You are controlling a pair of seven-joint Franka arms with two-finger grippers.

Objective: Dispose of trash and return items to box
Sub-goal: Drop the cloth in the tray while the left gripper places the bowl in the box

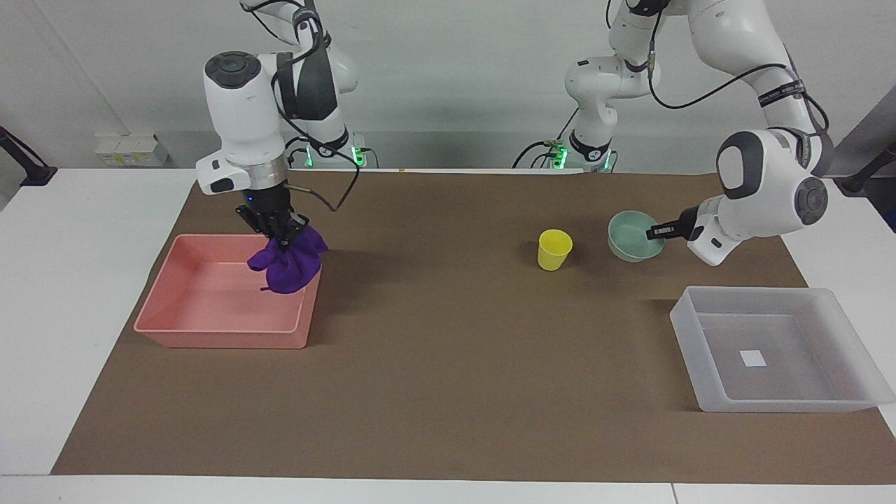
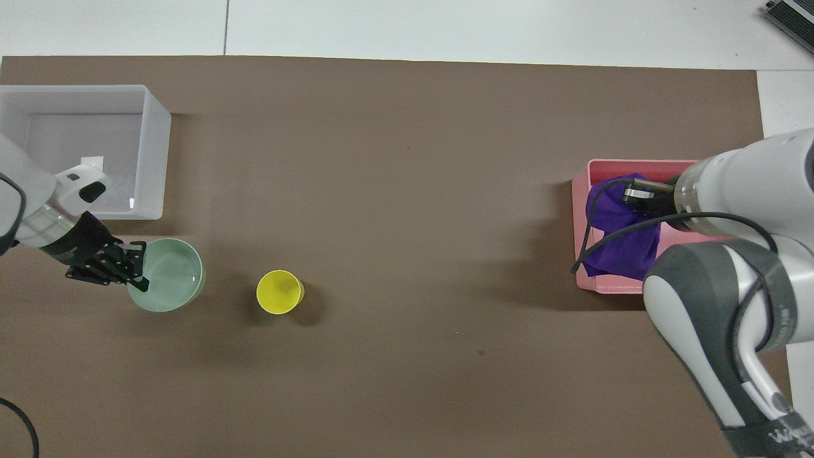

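Note:
My right gripper (image 1: pixel 281 236) is shut on the deep purple cloth (image 1: pixel 288 264) and holds it in the air over the pink tub (image 1: pixel 175 318); the cloth (image 2: pixel 620 236) hangs over the tub's rim (image 2: pixel 582 191). My left gripper (image 1: pixel 658 232) is shut on the rim of the mint-green bowl (image 1: pixel 630 238) and holds it raised above the mat; it also shows in the overhead view (image 2: pixel 138 275) with the bowl (image 2: pixel 170 285). The yellow cup (image 1: pixel 554 250) stands upright on the mat beside the bowl, also in the overhead view (image 2: pixel 280 292). The translucent box (image 1: pixel 700 336) holds nothing but its sticker.
A brown mat (image 1: pixel 455 364) covers the table. The pink tub stands at the right arm's end, the translucent box (image 2: pixel 149 108) at the left arm's end. The right arm's forearm (image 2: pixel 718 305) hides much of the pink tub from above.

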